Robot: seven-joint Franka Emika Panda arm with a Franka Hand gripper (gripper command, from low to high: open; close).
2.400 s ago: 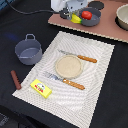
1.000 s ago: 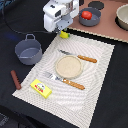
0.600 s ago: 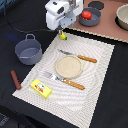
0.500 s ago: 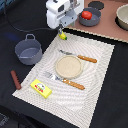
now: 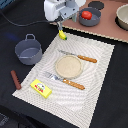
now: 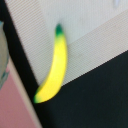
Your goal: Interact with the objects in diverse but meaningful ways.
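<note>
A yellow banana point(image 5: 62, 34) with a green tip point(image 6: 59, 31) lies on the far corner of the striped mat. My white gripper point(image 5: 59, 25) hangs just above it, and no finger touches the banana point(image 6: 52, 67) in the wrist view, so it looks open. A red tomato point(image 5: 87, 14) sits in the grey pan point(image 5: 93, 20) at the back. A grey pot point(image 5: 28, 49) stands off the mat on the exterior view's left. Nearer the front are a brown sausage point(image 5: 15, 79) and a yellow block point(image 5: 41, 88).
On the striped mat point(image 5: 95, 87) are a tan plate point(image 5: 69, 66), a knife point(image 5: 80, 56) and a fork point(image 5: 62, 80) with orange handles. A bowl point(image 5: 122, 16) and a dark disc point(image 5: 96, 4) sit on the brown board at the back.
The gripper swung from beside the pan toward the exterior view's left, to the mat's far corner. In the last second it has come down slightly, and the banana has stayed put.
</note>
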